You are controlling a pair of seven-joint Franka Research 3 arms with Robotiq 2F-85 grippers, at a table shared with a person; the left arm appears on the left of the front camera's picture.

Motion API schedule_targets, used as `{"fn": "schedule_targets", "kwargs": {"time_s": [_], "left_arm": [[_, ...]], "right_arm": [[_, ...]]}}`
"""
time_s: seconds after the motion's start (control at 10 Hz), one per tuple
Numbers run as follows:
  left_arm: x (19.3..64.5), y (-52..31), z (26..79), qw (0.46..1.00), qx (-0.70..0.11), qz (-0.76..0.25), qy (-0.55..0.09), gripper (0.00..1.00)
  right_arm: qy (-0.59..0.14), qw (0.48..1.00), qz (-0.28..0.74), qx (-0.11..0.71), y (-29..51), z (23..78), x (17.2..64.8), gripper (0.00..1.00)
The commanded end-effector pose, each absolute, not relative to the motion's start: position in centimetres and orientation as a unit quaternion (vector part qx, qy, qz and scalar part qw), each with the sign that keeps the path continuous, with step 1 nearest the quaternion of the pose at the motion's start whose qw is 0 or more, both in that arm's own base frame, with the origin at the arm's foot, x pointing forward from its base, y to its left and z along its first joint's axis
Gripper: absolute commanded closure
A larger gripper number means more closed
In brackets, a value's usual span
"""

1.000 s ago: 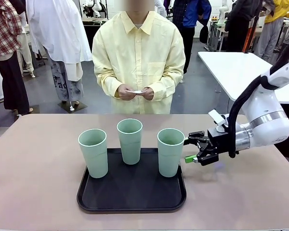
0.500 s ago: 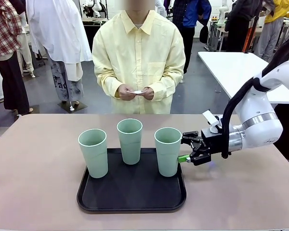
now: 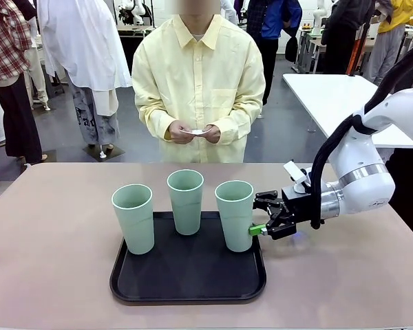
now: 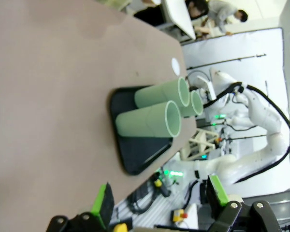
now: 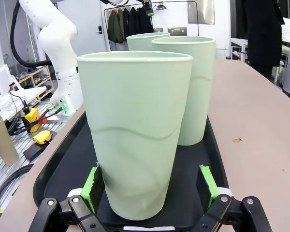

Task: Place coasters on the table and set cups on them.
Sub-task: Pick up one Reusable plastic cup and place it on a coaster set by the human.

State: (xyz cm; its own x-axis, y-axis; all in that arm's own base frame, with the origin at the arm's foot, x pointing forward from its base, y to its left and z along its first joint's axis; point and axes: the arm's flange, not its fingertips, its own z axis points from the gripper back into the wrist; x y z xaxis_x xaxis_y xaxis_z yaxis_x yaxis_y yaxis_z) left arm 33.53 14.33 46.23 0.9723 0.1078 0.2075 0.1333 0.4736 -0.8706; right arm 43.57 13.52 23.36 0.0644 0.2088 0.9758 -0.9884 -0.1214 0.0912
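**Counter** [image 3: 55,275]: beige-brown top with rounded corners, running from the robot's side to the person [image 3: 196,82] at the far side.

**Tray** [image 3: 186,282]: black, rounded corners. It lies on the counter near the middle and carries all three cups.

**Cups**: three pale green tumblers, handleless, upright, mouths up, all on the tray.
- Left cup [image 3: 133,220]: at the tray's left edge, about halfway along it.
- Middle cup [image 3: 186,203]: at the tray's far edge.
- Right cup [image 3: 235,216]: beside the tray's right edge, with the right tool around its lower half.

**Coasters** [image 3: 195,130]: a thin white item held flat between the person's hands [image 3: 179,132] at chest height, above the counter's far edge. How many there are cannot be told. They are well apart from the cups.

**Right tool** [image 3: 259,214]: it reaches in level from the right. Its fingers are spread and straddle the right cup low on its body. In the right wrist view one green pad [image 5: 93,183] sits just beside the cup wall, and the other stands clear with tray showing in the gap. It does not pinch the cup.

**Left tool** [image 4: 159,200]: fingers spread wide with nothing between them. It hangs off to the side, with the tray and cups well away from it.
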Motion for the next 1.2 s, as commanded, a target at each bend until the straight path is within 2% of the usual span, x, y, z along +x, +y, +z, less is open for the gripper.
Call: {"fn": "schedule_targets", "kwargs": {"time_s": [0.0,0.7,1.1], "left_arm": [[33.6,14.4,46.3,0.845,-0.519,-0.013,-0.126,0.0],[33.6,14.4,46.3,0.845,-0.519,-0.013,-0.126,0.0],[33.6,14.4,46.3,0.845,-0.519,-0.013,-0.126,0.0]], "right_arm": [[-0.399,0.536,0.556,0.495,14.0,23.2,44.1,0.0],[-0.361,0.514,0.578,0.521,15.4,23.1,41.5,0.0],[-0.371,0.511,0.571,0.525,16.4,23.2,41.4,0.0]]}}
